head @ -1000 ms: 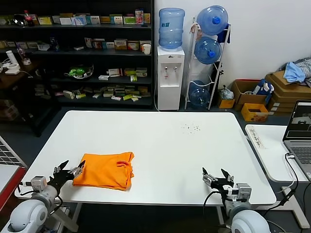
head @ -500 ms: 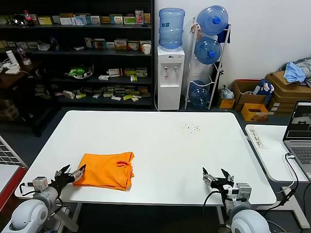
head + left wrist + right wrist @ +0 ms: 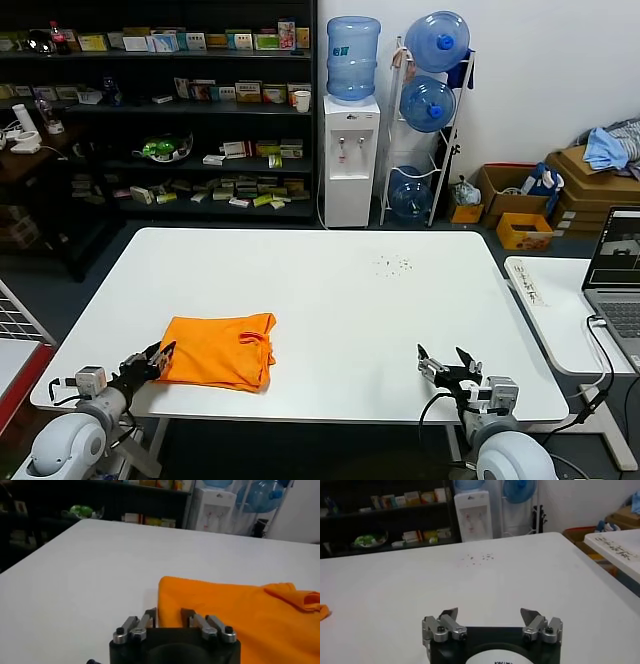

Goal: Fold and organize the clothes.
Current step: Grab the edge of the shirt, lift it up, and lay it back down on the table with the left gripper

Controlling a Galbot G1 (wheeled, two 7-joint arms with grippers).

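Note:
The orange T-shirt (image 3: 215,351) lies folded into a rectangle on the white table (image 3: 340,290), near its front left. It also shows in the left wrist view (image 3: 240,607). My left gripper (image 3: 152,360) sits low at the table's front left edge, its fingertips right at the shirt's left edge. Its jaws stand a narrow gap apart with the shirt's left edge between them (image 3: 169,616). My right gripper (image 3: 447,362) rests at the front right of the table, far from the shirt, open wide and empty (image 3: 490,614).
Small dark specks (image 3: 393,264) lie on the far right part of the table. A side table with a laptop (image 3: 615,265) stands to the right. Shelves (image 3: 150,110) and a water dispenser (image 3: 350,150) stand behind.
My left gripper has moved down at the shirt's left edge, and its jaws have narrowed. The shirt and the right arm have not moved.

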